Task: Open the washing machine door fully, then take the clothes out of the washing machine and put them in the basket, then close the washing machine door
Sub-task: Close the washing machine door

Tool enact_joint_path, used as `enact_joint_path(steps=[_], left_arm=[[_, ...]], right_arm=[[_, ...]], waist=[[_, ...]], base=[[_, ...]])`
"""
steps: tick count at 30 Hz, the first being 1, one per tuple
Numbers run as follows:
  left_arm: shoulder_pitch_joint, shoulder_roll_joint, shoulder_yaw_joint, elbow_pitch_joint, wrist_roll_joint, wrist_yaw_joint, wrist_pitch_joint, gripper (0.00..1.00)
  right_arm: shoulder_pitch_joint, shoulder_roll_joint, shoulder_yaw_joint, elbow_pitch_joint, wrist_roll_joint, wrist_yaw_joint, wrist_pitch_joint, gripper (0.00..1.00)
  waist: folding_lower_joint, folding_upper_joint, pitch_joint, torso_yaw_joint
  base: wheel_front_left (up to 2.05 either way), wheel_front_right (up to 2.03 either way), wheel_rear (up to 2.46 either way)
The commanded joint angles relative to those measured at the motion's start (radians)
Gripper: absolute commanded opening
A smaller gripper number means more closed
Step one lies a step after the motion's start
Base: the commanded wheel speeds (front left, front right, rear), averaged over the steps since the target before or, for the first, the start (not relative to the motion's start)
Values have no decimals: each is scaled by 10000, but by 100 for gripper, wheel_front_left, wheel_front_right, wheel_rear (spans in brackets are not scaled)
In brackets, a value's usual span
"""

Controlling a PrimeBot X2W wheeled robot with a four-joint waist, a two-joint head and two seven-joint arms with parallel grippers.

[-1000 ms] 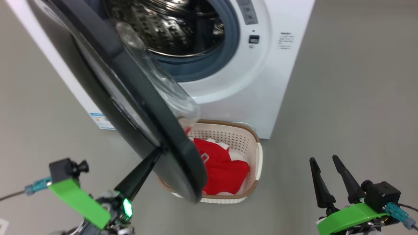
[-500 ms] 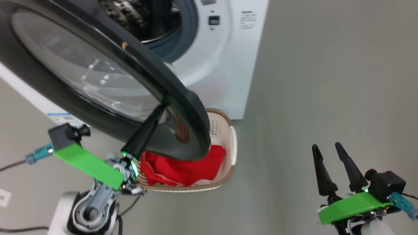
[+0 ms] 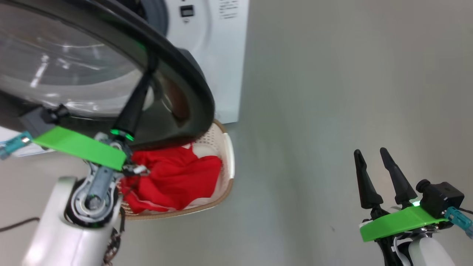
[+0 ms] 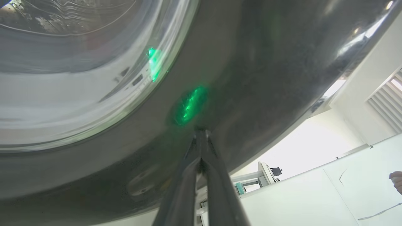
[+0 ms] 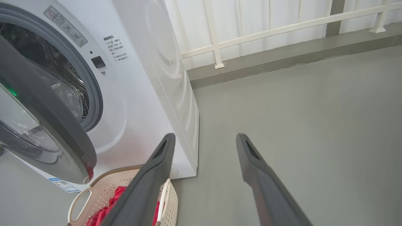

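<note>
The washing machine door (image 3: 194,87) hangs partly open, its glossy black rim and glass window (image 3: 63,74) facing me. My left gripper (image 3: 149,73) is shut, its joined tips touching the door's rim (image 4: 251,78) just outside the glass; the left gripper (image 4: 201,131) holds nothing. Below the door stands the basket (image 3: 226,162) with red clothes (image 3: 177,177) in it. The white washing machine (image 5: 141,94) shows its steel drum (image 5: 47,59) behind the door (image 5: 47,125). My right gripper (image 3: 370,150) hovers open and empty over the floor, well right of the basket (image 5: 80,201); the right gripper (image 5: 204,136) points past the machine's corner.
Grey floor (image 3: 314,111) stretches to the right of the machine. A white railing (image 5: 216,47) runs along the wall behind it. A hand (image 4: 396,180) shows at the far right edge of the left wrist view. A cable lies on the floor at lower left.
The head camera has turned, shifting the machine left in view. The door has swung round toward the machine, my shut left gripper staying against its rim. The right gripper has stayed open.
</note>
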Motion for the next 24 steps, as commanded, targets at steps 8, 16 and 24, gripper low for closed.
enact_joint_path(steps=[8,16,24], left_arm=[[-1079,793,-83,426,-135,-58,-1040,0],[-797,1193,-727,542,-273,-58,-1746,0],[354,1416,-1158,573,-611,-58,-2521,0]], right_arm=[[-254,-75,216,-281,242,4,-65,100],[-180,-75,143,-246,206,4,-65,100],[88,-75,40,-189,-45,4,-65,100]], waist=[[0,-1,276,-695],[0,-1,79,-584],[0,-1,-403,-131]], base=[[0,0,0],[0,0,0],[0,0,0]])
